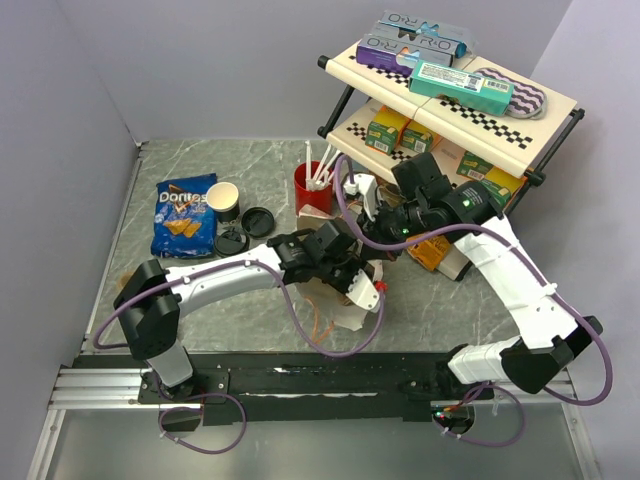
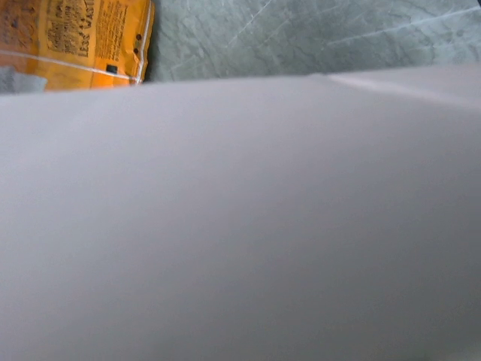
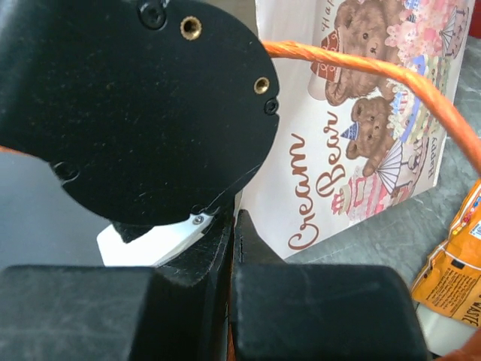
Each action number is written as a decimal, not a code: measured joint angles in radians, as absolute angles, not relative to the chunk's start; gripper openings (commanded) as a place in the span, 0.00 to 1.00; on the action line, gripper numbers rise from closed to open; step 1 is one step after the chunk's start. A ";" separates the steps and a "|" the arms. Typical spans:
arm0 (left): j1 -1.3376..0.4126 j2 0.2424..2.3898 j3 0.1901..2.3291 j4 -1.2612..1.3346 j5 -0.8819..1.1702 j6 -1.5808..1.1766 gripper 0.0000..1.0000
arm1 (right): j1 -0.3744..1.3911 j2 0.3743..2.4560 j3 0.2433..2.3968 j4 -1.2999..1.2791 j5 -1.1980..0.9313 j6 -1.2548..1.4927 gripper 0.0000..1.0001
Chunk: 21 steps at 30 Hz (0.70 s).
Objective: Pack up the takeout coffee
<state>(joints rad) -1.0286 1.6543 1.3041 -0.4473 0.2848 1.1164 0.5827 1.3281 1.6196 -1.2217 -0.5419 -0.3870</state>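
Right gripper [image 3: 234,226] jaws together (possibly pinching orange handle [image 3: 361,64]); left gripper [image 1: 366,291]: cannot tell, view blocked. Hold Cream Bear bag [image 3: 301,180] mouth wide for coffee cup [image 1: 222,200].

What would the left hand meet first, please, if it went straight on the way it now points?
Most likely the pale side of the paper bag, which fills nearly the whole left wrist view; it looks very close to the left hand, though depth is unclear.
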 measured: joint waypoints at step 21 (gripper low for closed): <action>-1.024 1.668 1.393 -0.624 0.159 1.085 0.64 | 0.512 1.362 1.639 -1.209 -0.641 -0.416 0.00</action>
